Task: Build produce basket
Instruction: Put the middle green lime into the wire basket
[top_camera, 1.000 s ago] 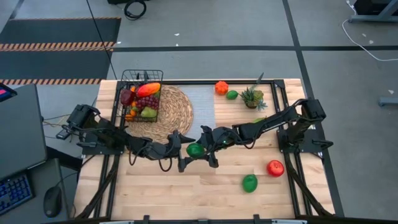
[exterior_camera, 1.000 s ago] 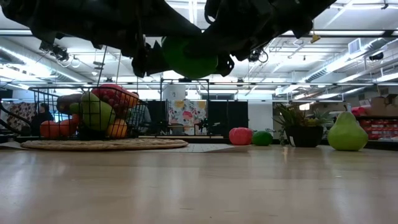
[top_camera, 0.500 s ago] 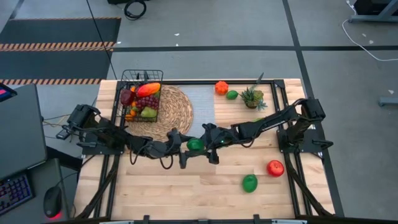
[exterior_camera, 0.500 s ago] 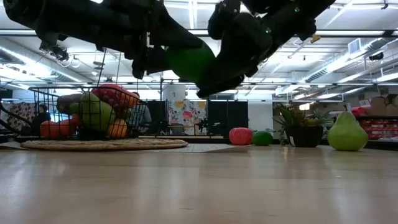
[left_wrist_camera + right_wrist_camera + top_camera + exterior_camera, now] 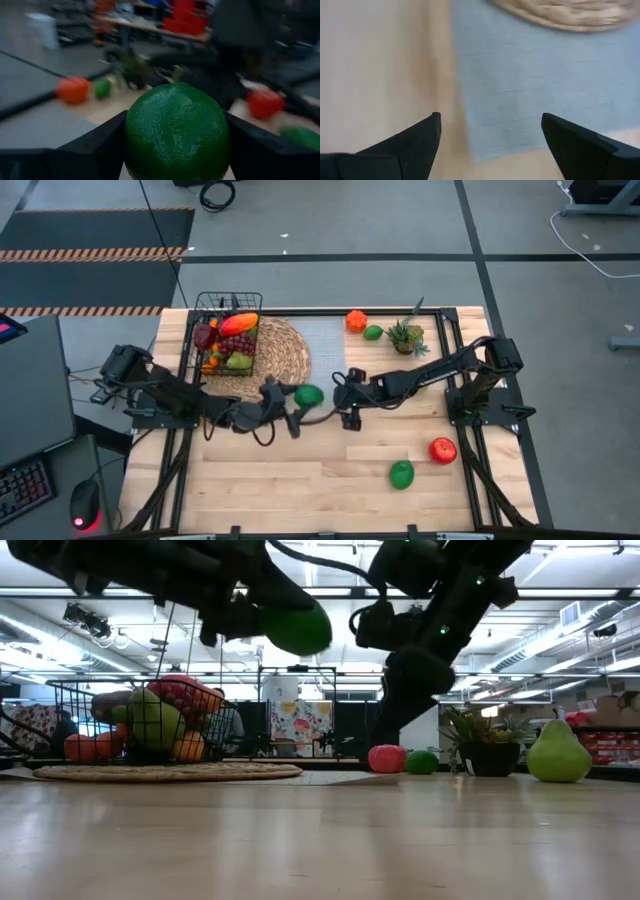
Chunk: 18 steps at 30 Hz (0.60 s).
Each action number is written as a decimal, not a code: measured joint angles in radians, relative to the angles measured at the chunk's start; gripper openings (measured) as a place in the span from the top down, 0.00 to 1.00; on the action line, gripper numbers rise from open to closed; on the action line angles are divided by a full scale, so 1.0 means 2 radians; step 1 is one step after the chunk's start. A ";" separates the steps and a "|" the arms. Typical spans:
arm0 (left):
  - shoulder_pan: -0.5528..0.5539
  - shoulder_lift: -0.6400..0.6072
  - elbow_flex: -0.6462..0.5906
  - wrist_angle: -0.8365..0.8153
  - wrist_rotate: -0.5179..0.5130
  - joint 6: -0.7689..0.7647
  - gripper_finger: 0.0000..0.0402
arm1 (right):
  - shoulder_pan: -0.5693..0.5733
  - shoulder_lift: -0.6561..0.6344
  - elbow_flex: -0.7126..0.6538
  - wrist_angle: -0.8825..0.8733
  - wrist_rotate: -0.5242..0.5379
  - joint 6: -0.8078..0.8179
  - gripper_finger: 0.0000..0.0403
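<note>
Left gripper point(image 5: 300, 408) holds a green lime point(image 5: 309, 394) between its fingers point(image 5: 95, 150), lifted above the surface point(image 5: 300, 480), just beside the round straw mat point(image 5: 280, 365). Right gripper point(image 5: 347, 408) hangs close by with nothing in it, fingers point(image 5: 415, 140) spread wide, over the edge of a grey cloth point(image 5: 325, 345). Basket point(image 5: 225, 335) sits on the mat's far-left part, piled with produce point(image 5: 232, 340). 1 red apple point(image 5: 443, 450) and another lime point(image 5: 402, 474) lie on the near right; an orange point(image 5: 356, 321) bell pepper sits by the potted plant point(image 5: 405, 336).
</note>
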 joint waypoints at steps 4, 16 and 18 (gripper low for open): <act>0.019 -0.048 0.000 -0.044 -0.050 0.004 0.30 | -0.009 0.000 0.000 0.014 0.018 0.007 0.13; 0.167 -0.173 0.142 -0.580 -0.032 -0.085 0.30 | -0.020 0.000 0.000 0.036 0.011 -0.006 0.13; 0.195 -0.173 0.181 -0.660 -0.027 -0.090 0.30 | -0.020 0.000 0.000 0.039 0.010 -0.006 0.13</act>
